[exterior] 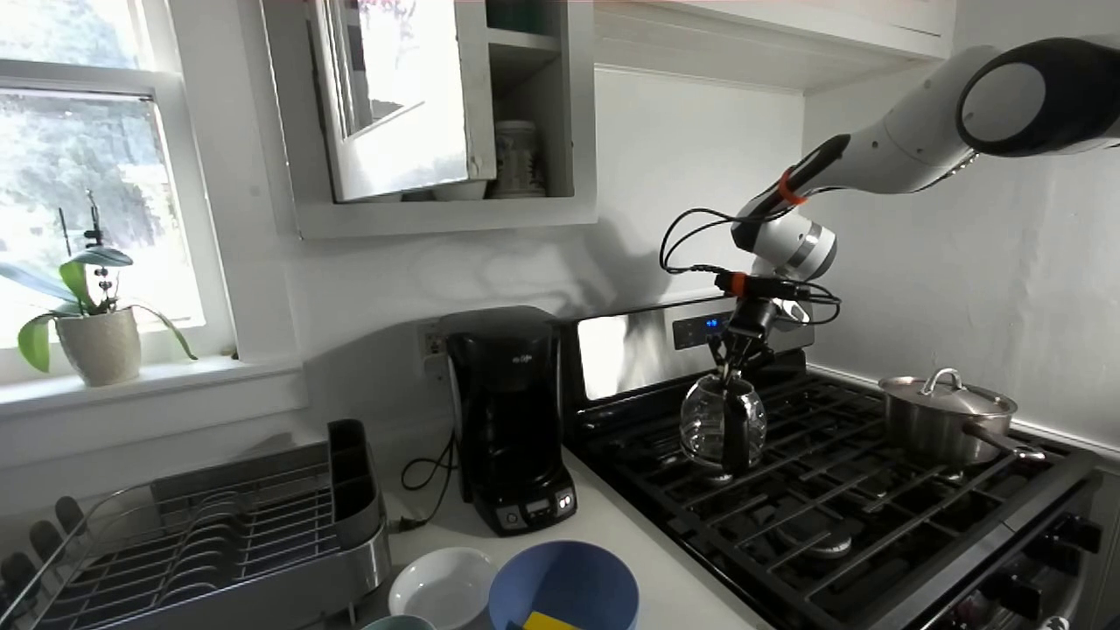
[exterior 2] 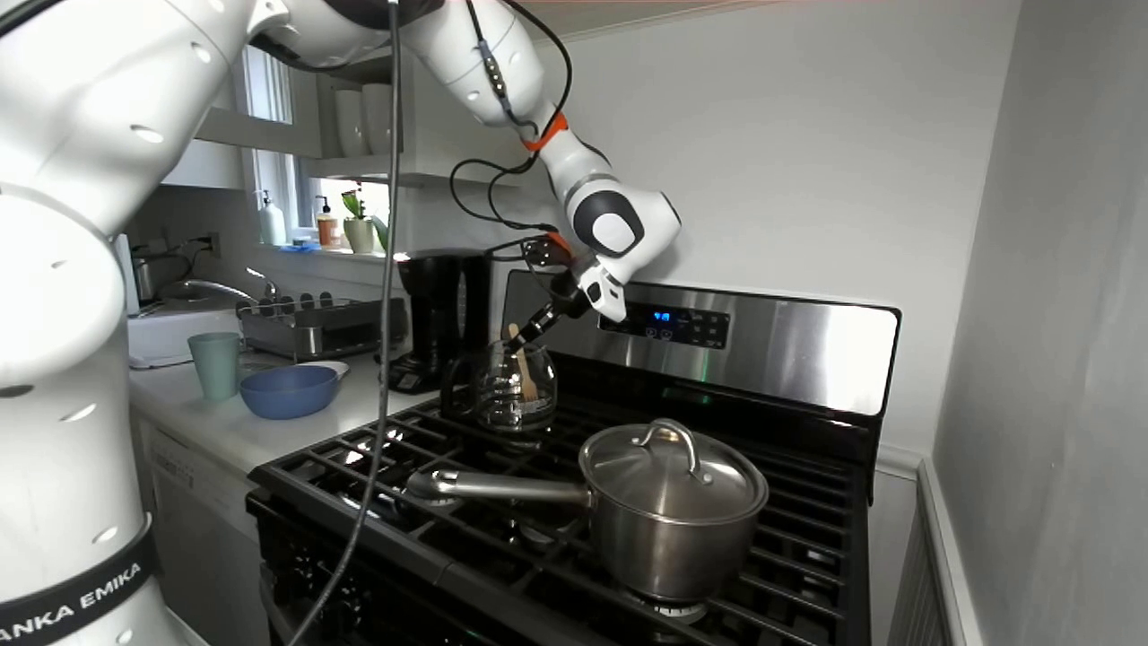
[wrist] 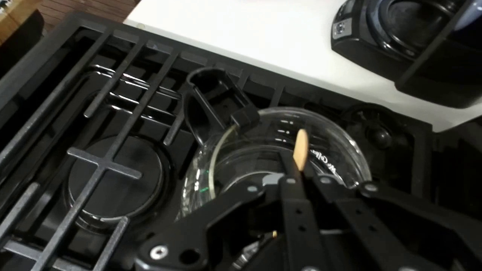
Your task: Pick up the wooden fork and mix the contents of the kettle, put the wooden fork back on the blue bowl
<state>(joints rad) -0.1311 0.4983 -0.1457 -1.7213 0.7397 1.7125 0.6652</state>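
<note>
The kettle looks like a clear rounded glass pot with a black handle, standing on the stove in both exterior views [exterior: 697, 429] [exterior 2: 495, 395] and under the jaws in the wrist view [wrist: 352, 150]. My gripper [exterior 2: 516, 344] is shut on the wooden fork [exterior 2: 527, 381] at the pot's mouth; it also shows in an exterior view [exterior: 729, 363] and the wrist view [wrist: 300, 169]. The pale fork is tilted, its tined end down inside the glass. Its handle end shows between the fingertips in the wrist view [wrist: 301, 146]. The blue bowl [exterior: 560, 573] is on the counter, also in an exterior view [exterior 2: 285, 395].
A lidded steel saucepan [exterior 2: 673, 529] stands on the stove grates, its handle sticking out. A black coffee maker [exterior: 507, 411] is beside the stove. A white dish [exterior: 442, 586], a green cup [exterior 2: 215, 363] and a dish rack [exterior: 236, 534] are on the counter. Something yellow [exterior: 549, 621] is in the bowl.
</note>
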